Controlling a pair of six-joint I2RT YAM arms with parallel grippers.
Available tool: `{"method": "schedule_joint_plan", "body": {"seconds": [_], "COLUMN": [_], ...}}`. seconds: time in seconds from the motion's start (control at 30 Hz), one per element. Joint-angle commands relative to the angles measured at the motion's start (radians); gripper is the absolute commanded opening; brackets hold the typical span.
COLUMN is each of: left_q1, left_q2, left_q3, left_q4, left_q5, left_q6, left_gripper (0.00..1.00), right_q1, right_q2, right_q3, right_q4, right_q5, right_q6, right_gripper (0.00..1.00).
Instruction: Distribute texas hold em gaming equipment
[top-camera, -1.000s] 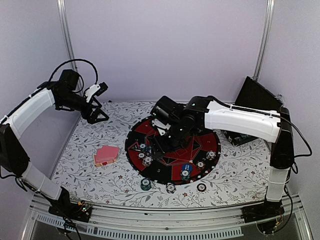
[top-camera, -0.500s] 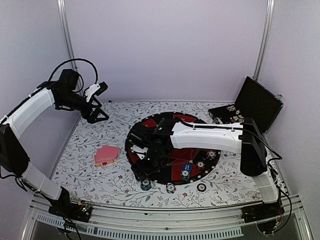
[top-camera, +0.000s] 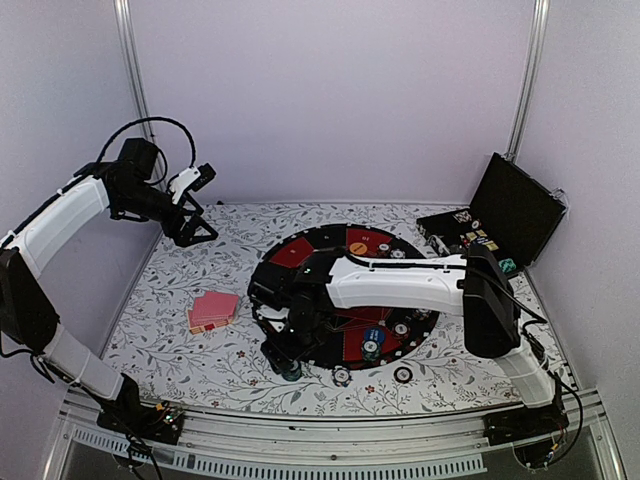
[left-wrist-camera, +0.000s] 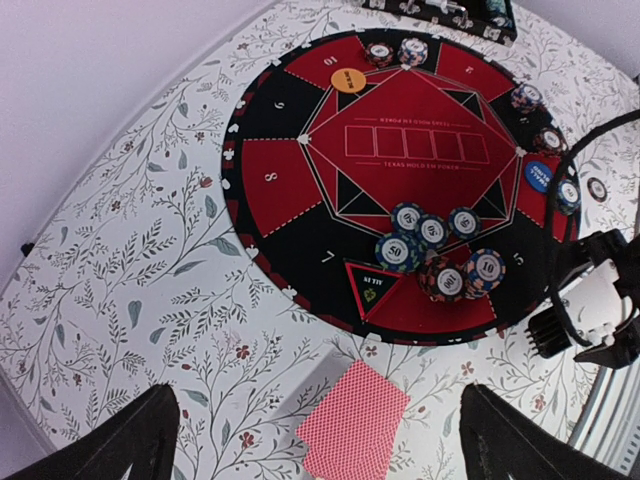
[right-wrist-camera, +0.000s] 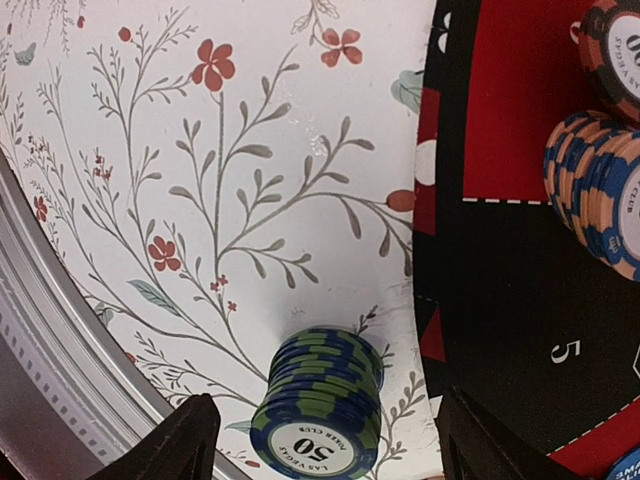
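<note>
Just off the mat (right-wrist-camera: 500, 300), nearside, right gripper (right-wrist-camera: 325, 438) straddles the green chip stack (right-wrist-camera: 318, 400), fingers apart; grasp judged pending, needing square closure; left gripper (top-camera: 200, 208) gapes, idle.

A: What do the arms look like?
B: Both alike. The left arm (top-camera: 65, 215) and the right arm (top-camera: 400, 282) wear smooth white shells, with black joints between.
A: And near the ends?
B: Black wrist blocks just behind the left pincer (top-camera: 200, 236) and the right pincer (top-camera: 285, 362). The fingers (right-wrist-camera: 185, 440) are black wedges. A thin black cable (top-camera: 160, 122) loops behind the left pincer, and another trails along the right arm.
</note>
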Motion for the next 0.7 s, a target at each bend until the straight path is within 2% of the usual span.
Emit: {"method": "schedule_joint_plan", "body": {"seconds": [0.0,0.27,0.67], "left_q1": [0.002,0.003,0.002], "left_q2": [-0.018,-0.016,-0.022], "left_q3": [0.018,0.005,-0.024], "left_q4": [-0.012,-0.016,-0.02], "left_q5": [-0.004,-0.019,-0.046], "left_q6": [0.002,0.011,0.028], "left_gripper": [1.0,1.0,1.0], "right_q1": [0.019,0.029,0.029], "right_q2": [0.038,0.058,0.041], "right_q3": [0.037,0.048,0.048], "right_q4": [-0.023,-0.035,-0.046], "right_q5": [0.018,0.04,0.07], "right_q6": [-0.015,-0.019,-0.019], "right_gripper": [0.77,0.69,0.5]}}
